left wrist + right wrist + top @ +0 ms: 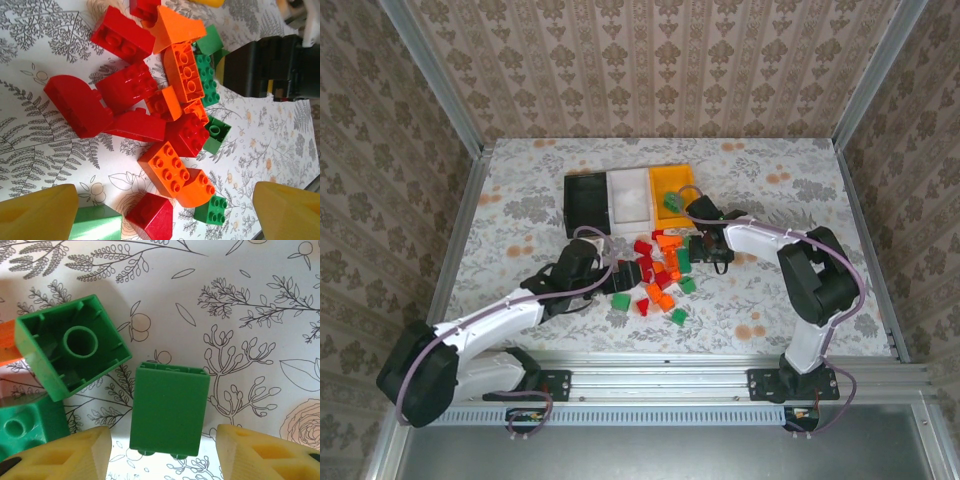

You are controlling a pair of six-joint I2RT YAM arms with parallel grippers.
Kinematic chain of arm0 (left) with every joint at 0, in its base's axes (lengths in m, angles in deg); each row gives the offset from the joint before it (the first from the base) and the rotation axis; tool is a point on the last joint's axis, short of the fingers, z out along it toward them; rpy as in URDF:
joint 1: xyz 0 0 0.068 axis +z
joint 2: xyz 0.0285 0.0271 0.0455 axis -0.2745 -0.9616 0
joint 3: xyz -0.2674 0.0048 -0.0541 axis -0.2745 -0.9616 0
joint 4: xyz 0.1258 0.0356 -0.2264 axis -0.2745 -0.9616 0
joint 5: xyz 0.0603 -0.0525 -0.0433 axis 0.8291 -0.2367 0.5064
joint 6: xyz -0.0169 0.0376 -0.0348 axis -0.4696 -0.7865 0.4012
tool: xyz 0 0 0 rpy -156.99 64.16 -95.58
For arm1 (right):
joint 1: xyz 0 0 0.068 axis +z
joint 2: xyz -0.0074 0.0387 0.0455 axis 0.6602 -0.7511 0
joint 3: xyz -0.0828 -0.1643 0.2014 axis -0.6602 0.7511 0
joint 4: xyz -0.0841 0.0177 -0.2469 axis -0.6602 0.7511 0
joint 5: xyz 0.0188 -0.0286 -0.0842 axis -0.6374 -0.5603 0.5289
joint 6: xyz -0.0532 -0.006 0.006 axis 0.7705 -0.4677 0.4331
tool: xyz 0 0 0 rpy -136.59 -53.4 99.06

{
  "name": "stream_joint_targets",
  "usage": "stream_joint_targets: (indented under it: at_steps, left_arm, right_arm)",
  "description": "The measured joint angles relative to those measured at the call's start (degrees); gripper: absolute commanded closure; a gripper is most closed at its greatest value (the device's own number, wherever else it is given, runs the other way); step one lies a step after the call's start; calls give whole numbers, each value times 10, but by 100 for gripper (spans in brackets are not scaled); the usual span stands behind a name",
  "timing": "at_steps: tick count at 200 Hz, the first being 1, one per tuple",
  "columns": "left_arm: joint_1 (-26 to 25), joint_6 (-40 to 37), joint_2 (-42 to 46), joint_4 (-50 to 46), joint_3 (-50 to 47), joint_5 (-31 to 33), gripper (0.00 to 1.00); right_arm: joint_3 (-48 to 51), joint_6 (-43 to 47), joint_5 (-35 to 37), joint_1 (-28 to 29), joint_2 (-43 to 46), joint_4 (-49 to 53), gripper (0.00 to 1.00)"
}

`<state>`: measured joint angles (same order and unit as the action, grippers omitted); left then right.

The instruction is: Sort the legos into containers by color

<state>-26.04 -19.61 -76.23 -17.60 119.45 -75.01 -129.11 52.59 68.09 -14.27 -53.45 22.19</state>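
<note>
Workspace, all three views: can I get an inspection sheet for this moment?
Surface: floral-print table.
Job's things: red, orange and green legos loose in front of black bin, white bin, orange-yellow bin; something green in the last.
Clutter: nothing seen.
Pincers: left pincer open at the pile; right pincer open astride a green brick, gaps both sides.
Cables: run along both arms.
Surroundings: wallpapered walls, metal frame.

No text, brand, number or sign can be read on the legos [180,75], the containers [630,200] or the table [520,200].
</note>
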Motion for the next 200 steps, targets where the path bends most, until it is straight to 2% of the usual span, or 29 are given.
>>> stream_joint_targets:
  at_steps: [11,87,139,149,169,200]
  left_arm:
    - [0,0,7,0,0,4,8]
    - [5,-5,30,-24,0,26,7]
    - [45,-13,82,-57,0,31,7]
    - [53,-14,92,-67,0,34,5]
    - [92,-11,111,-100,0,35,4]
    - [215,16,116,-118,-10,6,4]
  right_arm:
    - [0,0,3,-2,0,-3,44]
    - [19,-4,9,-22,-4,-46,74]
    - [23,-4,16,-18,19,-52,76]
    - [20,-4,21,-13,35,-45,76]
    - [-15,-4,29,3,55,-28,75]
    - [-143,4,31,22,17,-20,75]
